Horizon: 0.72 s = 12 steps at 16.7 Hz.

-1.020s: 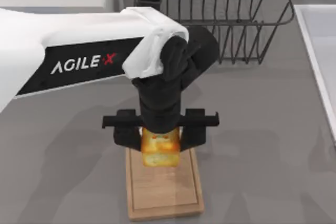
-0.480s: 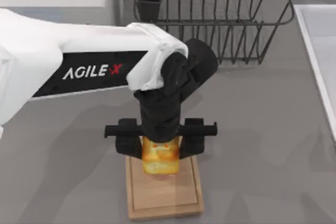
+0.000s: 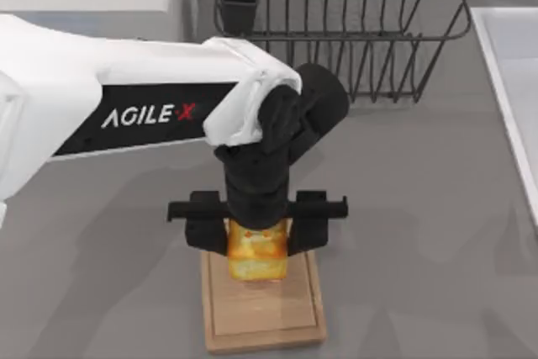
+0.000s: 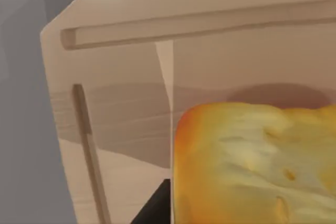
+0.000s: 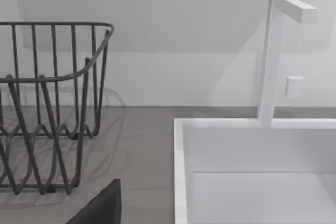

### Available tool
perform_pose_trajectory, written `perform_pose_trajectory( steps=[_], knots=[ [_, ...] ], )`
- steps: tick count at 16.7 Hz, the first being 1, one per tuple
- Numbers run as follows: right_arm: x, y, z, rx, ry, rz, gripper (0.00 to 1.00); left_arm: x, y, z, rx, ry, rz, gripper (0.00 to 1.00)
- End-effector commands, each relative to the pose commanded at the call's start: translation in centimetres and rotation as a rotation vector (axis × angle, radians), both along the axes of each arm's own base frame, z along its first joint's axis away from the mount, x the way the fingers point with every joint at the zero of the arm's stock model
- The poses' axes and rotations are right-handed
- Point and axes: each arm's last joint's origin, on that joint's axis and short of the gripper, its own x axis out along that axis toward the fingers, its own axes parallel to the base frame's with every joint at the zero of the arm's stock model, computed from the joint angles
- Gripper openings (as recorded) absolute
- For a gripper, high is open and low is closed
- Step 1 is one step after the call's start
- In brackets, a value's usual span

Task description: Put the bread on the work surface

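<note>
The bread (image 3: 256, 252) is clamped between the fingers of the left gripper (image 3: 257, 233), over the far end of the board (image 3: 262, 319); whether it touches the wood cannot be told. It is a small blocky chunk, golden-yellow with orange-brown toasted patches, its pitted crust (image 4: 252, 166) seen close in the left wrist view above the board's grooved border (image 4: 84, 129). A wire rack (image 3: 336, 23) is set behind on the grey counter (image 3: 420, 208), a white sink (image 5: 252, 171) at the right.
</note>
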Motion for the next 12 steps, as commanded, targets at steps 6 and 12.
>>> perform_pose_trajectory(
  steps=[6, 12],
  knots=[
    [0.00, 0.00, 0.00, 0.000, 0.000, 0.000, 1.00, 0.00, 0.00, 0.00, 0.000, 0.000, 0.000, 0.98],
    [0.00, 0.00, 0.00, 0.000, 0.000, 0.000, 1.00, 0.00, 0.00, 0.00, 0.000, 0.000, 0.000, 1.00]
  ],
)
